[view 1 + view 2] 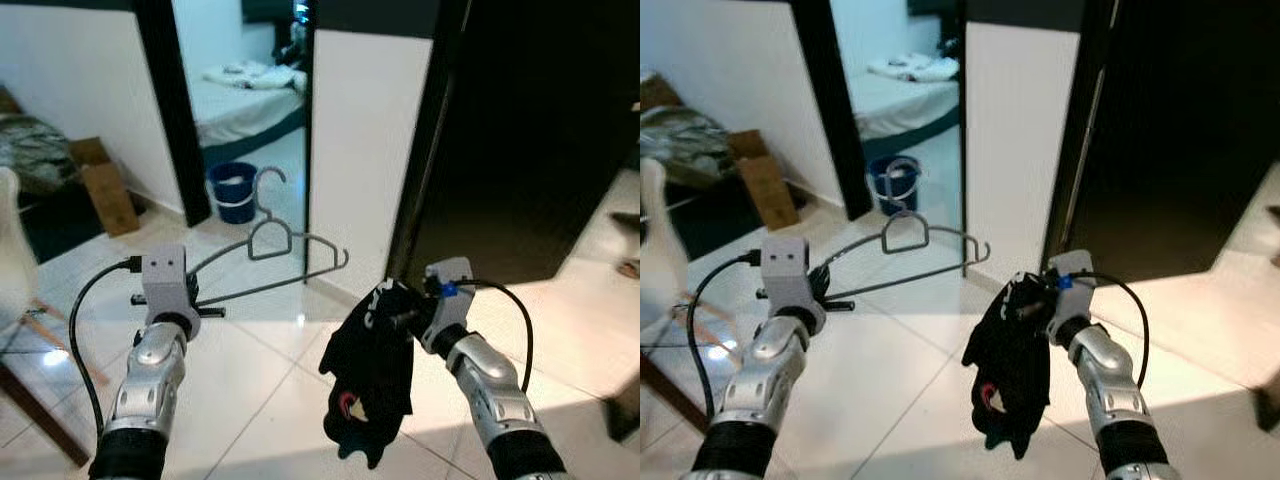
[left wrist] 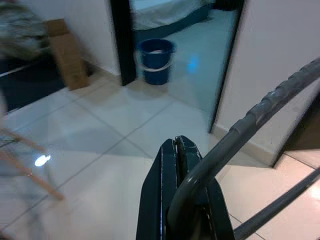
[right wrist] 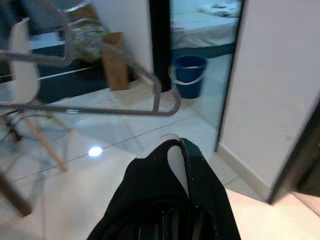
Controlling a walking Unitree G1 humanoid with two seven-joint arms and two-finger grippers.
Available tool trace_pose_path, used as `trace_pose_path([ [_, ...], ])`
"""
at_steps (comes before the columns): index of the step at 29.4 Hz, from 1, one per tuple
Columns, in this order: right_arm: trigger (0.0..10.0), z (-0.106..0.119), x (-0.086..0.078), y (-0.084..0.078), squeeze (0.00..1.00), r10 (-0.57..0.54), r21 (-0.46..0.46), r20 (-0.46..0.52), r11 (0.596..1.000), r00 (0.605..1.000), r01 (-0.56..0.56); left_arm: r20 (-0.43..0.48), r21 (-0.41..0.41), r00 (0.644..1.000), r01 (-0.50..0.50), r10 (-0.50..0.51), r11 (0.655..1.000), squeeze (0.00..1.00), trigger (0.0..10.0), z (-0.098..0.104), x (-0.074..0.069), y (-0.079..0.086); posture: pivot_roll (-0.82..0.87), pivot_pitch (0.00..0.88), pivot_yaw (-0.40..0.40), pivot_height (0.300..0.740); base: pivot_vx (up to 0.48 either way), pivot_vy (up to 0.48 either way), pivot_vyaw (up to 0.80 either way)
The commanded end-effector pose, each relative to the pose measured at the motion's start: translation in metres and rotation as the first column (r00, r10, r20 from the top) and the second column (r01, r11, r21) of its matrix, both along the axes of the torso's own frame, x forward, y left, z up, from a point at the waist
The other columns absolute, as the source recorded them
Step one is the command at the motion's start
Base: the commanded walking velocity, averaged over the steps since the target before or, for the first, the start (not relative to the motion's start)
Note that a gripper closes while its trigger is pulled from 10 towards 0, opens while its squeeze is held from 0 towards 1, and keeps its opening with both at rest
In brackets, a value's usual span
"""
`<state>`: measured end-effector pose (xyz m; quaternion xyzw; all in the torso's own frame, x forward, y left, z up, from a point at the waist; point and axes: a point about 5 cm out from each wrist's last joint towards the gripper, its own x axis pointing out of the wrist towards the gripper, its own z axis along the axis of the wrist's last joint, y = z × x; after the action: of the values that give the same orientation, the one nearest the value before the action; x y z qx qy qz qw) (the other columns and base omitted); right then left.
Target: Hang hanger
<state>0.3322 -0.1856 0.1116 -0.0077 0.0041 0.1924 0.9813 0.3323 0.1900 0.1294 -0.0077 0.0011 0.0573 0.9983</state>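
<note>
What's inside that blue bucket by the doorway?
The blue bucket stands on the tiled floor at the bedroom doorway, beyond the hanger in the left hand. Something pale shows just inside its rim; the wall covers anything lower.

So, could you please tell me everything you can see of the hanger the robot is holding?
The hanger is a thin grey one, wire or slim plastic by its look, with a curved hook on top, sloping shoulders and a straight bottom bar. It is held out in the air, roughly upright. The left gripper is shut on its near end, fingers pinching the ridged shoulder. The far end curls up in front of the white wall. The dark garment hangs apart from it.
</note>
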Motion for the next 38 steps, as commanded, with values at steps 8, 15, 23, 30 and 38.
trace_pose_path([
  [8, 10.0, 0.000, -0.001, -0.001, 0.00, 0.012, 0.002, -0.004, 1.000, 1.000, -0.012, 0.006, 0.017, 1.000, -0.011, 0.011, 1.000, 0.00, 10.0, 0.000, -0.001, -0.001, 0.07, 0.000, -0.033, 0.740, 0.000, 0.000, 0.80],
  [15, 10.0, 0.000, -0.001, 0.000, 0.00, 0.029, -0.003, -0.001, 1.000, 1.000, -0.029, 0.034, 0.023, 0.999, -0.031, 0.030, 0.999, 0.00, 10.0, 0.003, -0.002, 0.001, 0.06, 0.000, -0.037, 0.740, 0.000, 0.000, 0.79],
  [23, 10.0, 0.001, -0.001, 0.002, 0.00, 0.054, -0.002, -0.004, 0.999, 0.999, -0.054, 0.056, 0.035, 0.998, -0.029, 0.027, 0.999, 0.00, 10.0, 0.007, -0.002, 0.001, 0.06, 0.000, -0.039, 0.740, 0.000, 0.000, 0.79],
  [30, 10.0, -0.002, -0.002, 0.003, 0.00, 0.084, 0.015, -0.037, 0.996, 0.996, -0.084, 0.084, 0.017, 0.996, -0.017, 0.015, 1.000, 0.00, 10.0, 0.013, -0.003, 0.002, 0.06, 0.000, -0.035, 0.740, 0.266, 0.000, 0.22],
  [38, 10.0, 0.007, -0.002, 0.000, 0.00, 0.076, 0.041, 0.021, 0.996, 0.997, -0.077, 0.162, 0.047, 0.986, -0.047, 0.039, 0.998, 0.00, 10.0, 0.035, -0.002, 0.009, 0.07, 0.000, -0.038, 0.740, 0.385, 0.000, 0.20],
])
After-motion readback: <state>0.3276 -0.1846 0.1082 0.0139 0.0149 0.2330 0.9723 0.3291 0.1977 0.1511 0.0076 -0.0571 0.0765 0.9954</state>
